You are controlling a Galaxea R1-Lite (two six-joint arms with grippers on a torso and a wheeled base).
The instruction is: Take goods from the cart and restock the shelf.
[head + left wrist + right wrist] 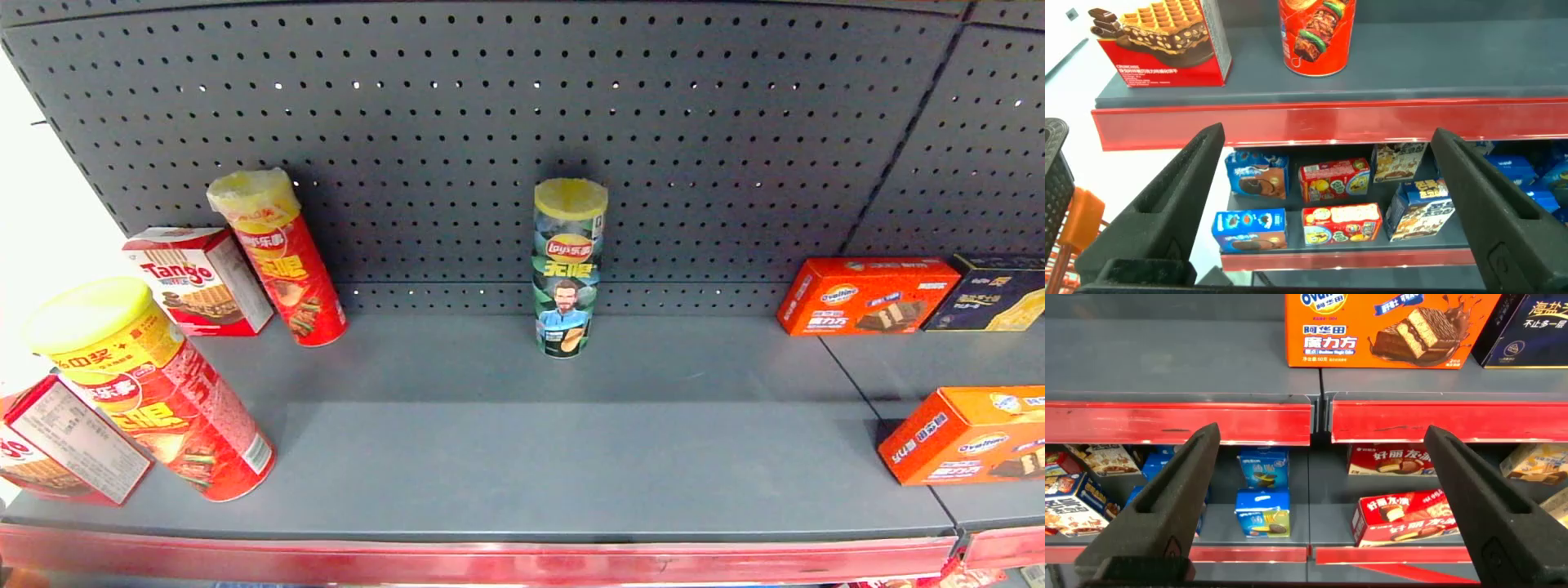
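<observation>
A green chip can [569,266] with a yellow lid stands upright at the back middle of the grey shelf [522,457]. Two red chip cans stand to the left, one at the back [277,257] and one near the front edge [151,388]. My left gripper [1327,208] is open and holds nothing; it hangs below the shelf's red front lip [1331,122], with a red can [1317,37] and a waffle box [1163,41] above it. My right gripper [1323,502] is also open and holds nothing, below an orange chocolate box [1392,331].
Wafer boxes [200,278] sit at the left, orange boxes [865,294] and a dark box [992,298] at the right. A lower shelf holds several small boxes [1331,204] and red boxes [1404,518]. A black basket edge [1057,188] is beside the left gripper.
</observation>
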